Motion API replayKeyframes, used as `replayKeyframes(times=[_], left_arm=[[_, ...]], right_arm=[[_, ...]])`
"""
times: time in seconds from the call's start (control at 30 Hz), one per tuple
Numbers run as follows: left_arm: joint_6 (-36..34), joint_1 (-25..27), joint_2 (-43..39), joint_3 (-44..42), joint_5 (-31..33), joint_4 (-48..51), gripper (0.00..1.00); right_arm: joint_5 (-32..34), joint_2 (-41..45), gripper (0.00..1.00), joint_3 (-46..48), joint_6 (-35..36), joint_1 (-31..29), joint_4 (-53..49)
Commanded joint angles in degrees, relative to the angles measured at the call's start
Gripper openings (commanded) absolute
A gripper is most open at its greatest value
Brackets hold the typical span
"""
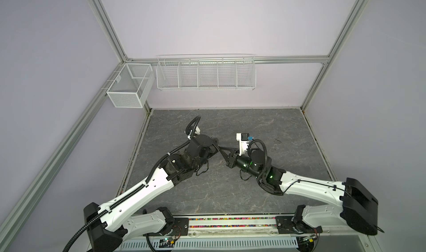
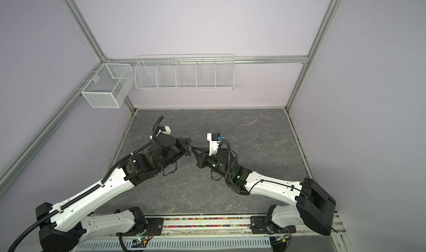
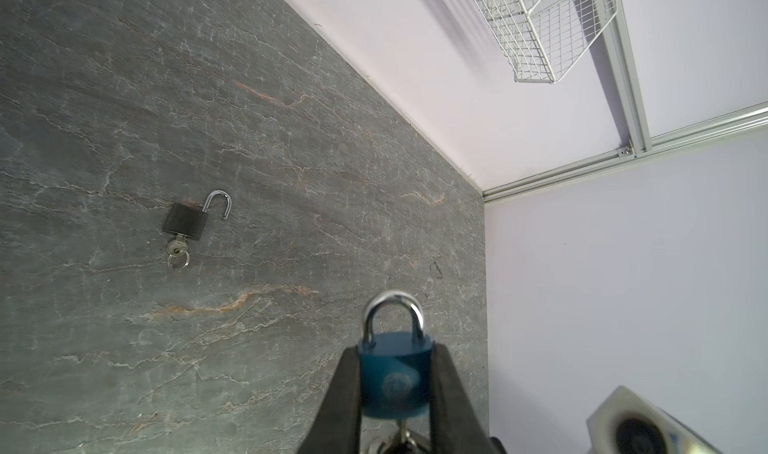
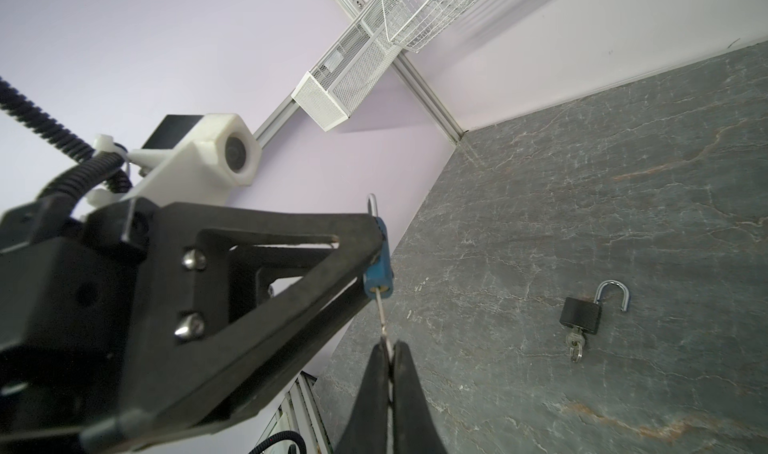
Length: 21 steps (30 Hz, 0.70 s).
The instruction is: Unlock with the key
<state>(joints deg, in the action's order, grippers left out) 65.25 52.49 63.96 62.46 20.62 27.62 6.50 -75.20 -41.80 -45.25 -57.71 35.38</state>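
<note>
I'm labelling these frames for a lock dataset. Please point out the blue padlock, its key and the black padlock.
blue padlock (image 3: 395,379): left wrist view, middle of its blue body.
key (image 4: 380,311): right wrist view, bare shaft just outside the keyhole.
black padlock (image 4: 581,315): right wrist view, middle of its body.

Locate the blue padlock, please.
In the left wrist view, the blue padlock is clamped in the left gripper above the table, the right gripper pinching its key.

key (image 4: 381,314) in padlock (image 3: 395,379), 2nd padlock (image 3: 185,222) on tbl (image 3: 124,98)

Blue padlock (image 3: 394,379) blurred, key (image 4: 381,317) bow hidden inside right gripper (image 4: 390,346)
</note>
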Motion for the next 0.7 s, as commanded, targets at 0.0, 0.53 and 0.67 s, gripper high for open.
replayKeyframes(times=[0.0, 0.53, 0.67], left_arm=[[-0.6, -0.1, 0.4, 0.1, 0.3, 0.1, 0.00], [-1.3, 1.2, 0.4, 0.5, 0.5, 1.0, 0.00], [-2.3, 1.8, 1.2, 1.5, 2.2, 3.0, 0.00]], right_arm=[[-1.0, 0.2, 0.06, -1.5, -1.5, 0.6, 2.2], [-2.5, -1.0, 0.06, -1.8, -4.3, 2.5, 3.8], [-3.1, -0.1, 0.06, -2.5, -4.5, 2.5, 4.4]])
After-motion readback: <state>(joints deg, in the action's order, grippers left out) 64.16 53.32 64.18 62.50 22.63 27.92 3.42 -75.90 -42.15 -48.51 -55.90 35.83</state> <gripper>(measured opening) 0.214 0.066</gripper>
